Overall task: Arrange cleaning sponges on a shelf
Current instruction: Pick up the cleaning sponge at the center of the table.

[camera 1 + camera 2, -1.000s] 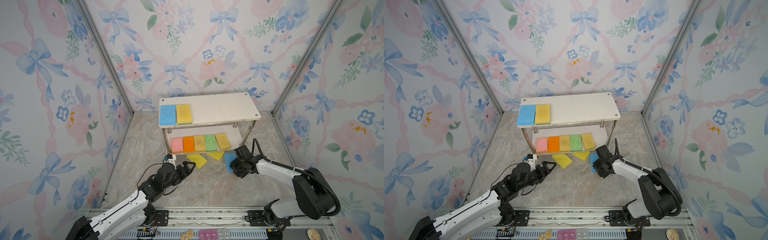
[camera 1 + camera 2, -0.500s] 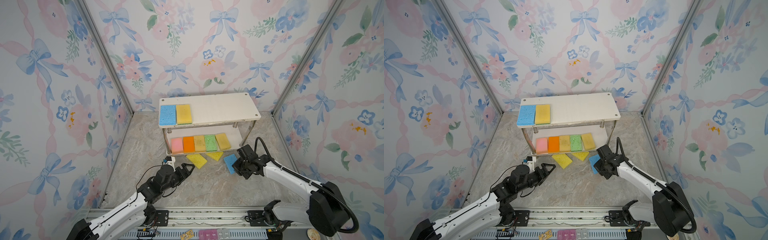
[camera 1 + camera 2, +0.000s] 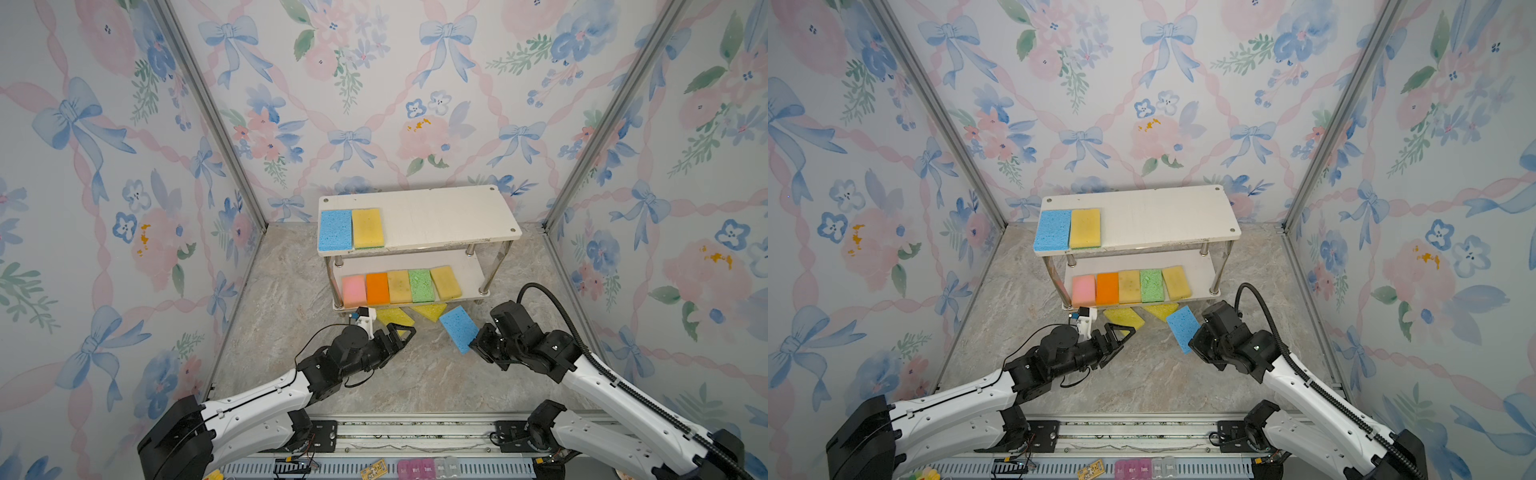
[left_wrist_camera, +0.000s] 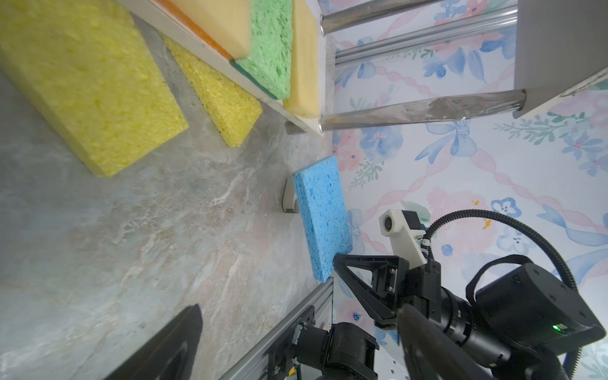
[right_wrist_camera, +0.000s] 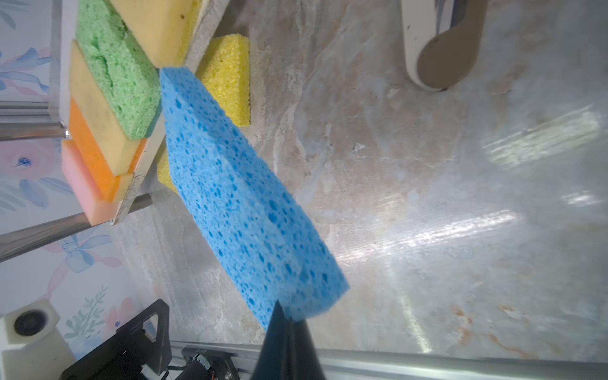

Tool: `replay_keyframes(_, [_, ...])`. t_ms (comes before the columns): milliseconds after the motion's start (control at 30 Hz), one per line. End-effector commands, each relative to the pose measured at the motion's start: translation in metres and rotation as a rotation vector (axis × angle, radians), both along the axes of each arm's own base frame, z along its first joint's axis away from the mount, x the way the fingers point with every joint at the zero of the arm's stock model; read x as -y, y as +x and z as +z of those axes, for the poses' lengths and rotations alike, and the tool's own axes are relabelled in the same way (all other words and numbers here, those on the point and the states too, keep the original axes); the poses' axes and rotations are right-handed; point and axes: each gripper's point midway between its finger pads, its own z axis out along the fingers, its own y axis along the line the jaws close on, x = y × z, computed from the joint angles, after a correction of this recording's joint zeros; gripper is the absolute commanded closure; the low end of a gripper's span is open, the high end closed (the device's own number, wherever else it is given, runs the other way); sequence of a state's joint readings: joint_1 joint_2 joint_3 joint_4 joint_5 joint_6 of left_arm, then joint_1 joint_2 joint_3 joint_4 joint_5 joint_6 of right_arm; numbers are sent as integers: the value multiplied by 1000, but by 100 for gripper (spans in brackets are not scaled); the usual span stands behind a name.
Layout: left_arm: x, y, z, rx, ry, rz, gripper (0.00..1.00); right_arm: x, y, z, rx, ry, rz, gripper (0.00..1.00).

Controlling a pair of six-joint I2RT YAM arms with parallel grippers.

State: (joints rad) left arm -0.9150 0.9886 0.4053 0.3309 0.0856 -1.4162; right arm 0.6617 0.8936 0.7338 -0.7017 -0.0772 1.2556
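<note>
Two yellow sponges [image 3: 395, 318] lie by the shelf [image 3: 436, 220], before the left hand [image 3: 402, 331].

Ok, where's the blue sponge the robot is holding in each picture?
Top view: blue sponge low, right of centre.
Top view: blue sponge just below middle.
Left wrist: blue sponge at centre.
Right wrist: blue sponge fills the middle.
Shared landmark: green sponge on the shelf.

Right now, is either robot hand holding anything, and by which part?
The right hand pinches a blue sponge by one short end. The left hand is open and empty.
</note>
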Motion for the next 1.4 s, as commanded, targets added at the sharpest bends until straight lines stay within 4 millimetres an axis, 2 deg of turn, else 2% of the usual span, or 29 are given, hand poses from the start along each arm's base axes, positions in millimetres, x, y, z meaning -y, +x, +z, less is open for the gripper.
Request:
replay_keyframes(0, [24,6,47,80,-113,-2,5,-20,-3,24,37,92,77,100])
replay_keyframes(200, [52,7,72,146,-133,-28,7,-60,0,73,125,255,218,100])
replay_keyframes(367, [58,7,77,154,-141,-35,12,-71,-1,99,172,285,269,100])
replay_keyframes(600, [49,7,82,174,-149,-4,18,-86,-6,106,178,315,333,100])
replay_keyframes(767, [33,12,89,197,-167,67,26,-100,-13,109,175,335,396,100])
replay_keyframes(800, [30,13,91,207,-168,76,28,-102,-13,109,176,333,403,100])
replay_keyframes(967, [21,16,96,228,-176,86,55,-107,-15,114,186,340,416,100])
replay_keyframes(1000, [20,16,95,227,-173,84,61,-108,-15,116,192,338,422,98])
replay_keyframes(1067, [18,16,95,229,-175,79,73,-110,-17,123,211,337,446,86])
replay_keyframes(1167, [16,17,95,233,-176,64,85,-106,-21,133,260,313,495,71])
replay_keyframes(1200, [15,18,96,235,-179,59,88,-104,-22,137,278,300,512,64])
replay_keyframes(1267, [13,19,100,240,-188,36,97,-92,-24,140,298,238,548,44])
replay_keyframes(1300, [13,18,101,240,-192,23,99,-87,-25,142,305,212,566,38])
replay_keyframes(1367, [12,19,103,243,-196,-9,100,-76,-26,147,314,153,604,35])
